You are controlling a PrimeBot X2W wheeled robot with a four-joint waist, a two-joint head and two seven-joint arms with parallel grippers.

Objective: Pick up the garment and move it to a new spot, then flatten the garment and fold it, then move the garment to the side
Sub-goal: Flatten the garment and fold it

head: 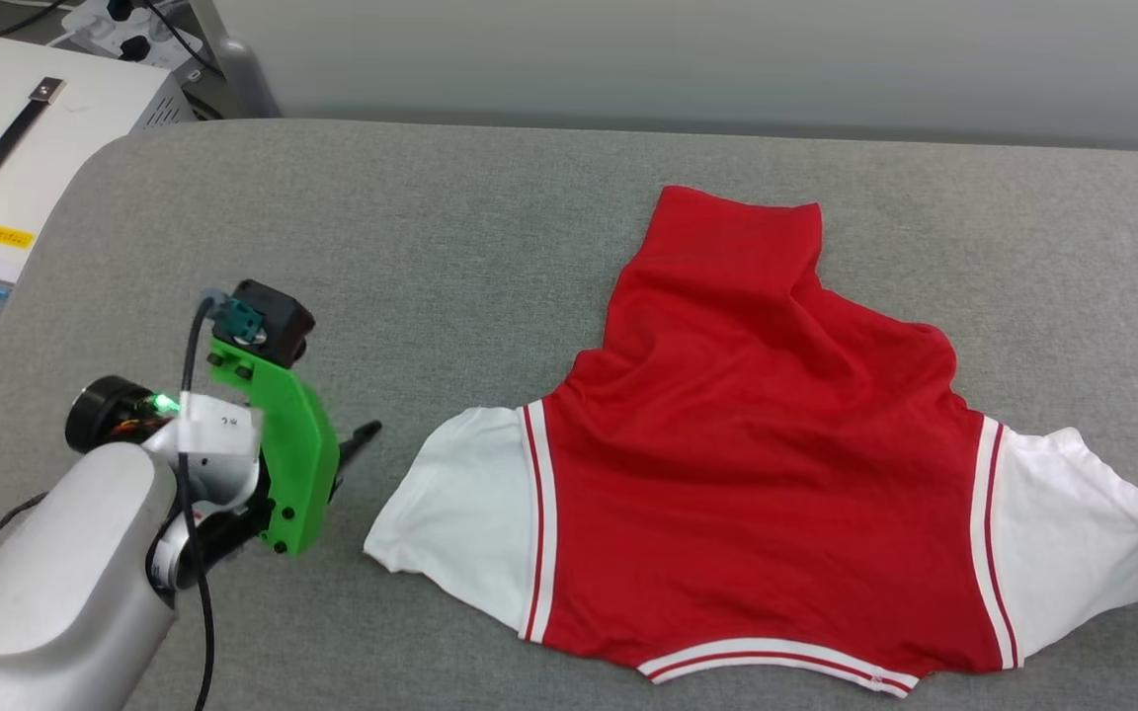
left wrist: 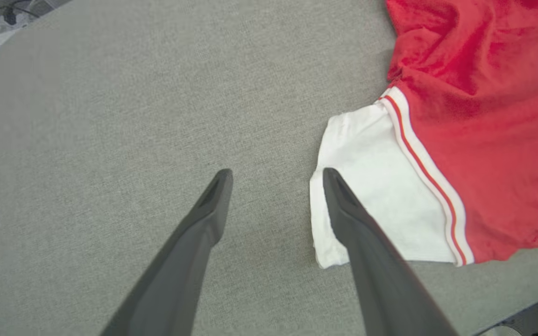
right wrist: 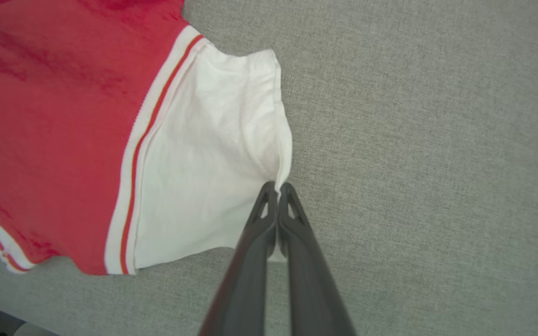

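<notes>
Garment [head: 757,464] seemed soft, limp; my right pincer [right wrist: 278,186] gripped sleeve hem [right wrist: 286,154], mid-frame; left pincer [left wrist: 276,173] wide, beside other sleeve [left wrist: 371,186].

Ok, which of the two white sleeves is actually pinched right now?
The right-hand sleeve: the right gripper is shut on its cuff edge. The left-hand sleeve lies loose on the grey surface, with the left gripper open beside it.
</notes>
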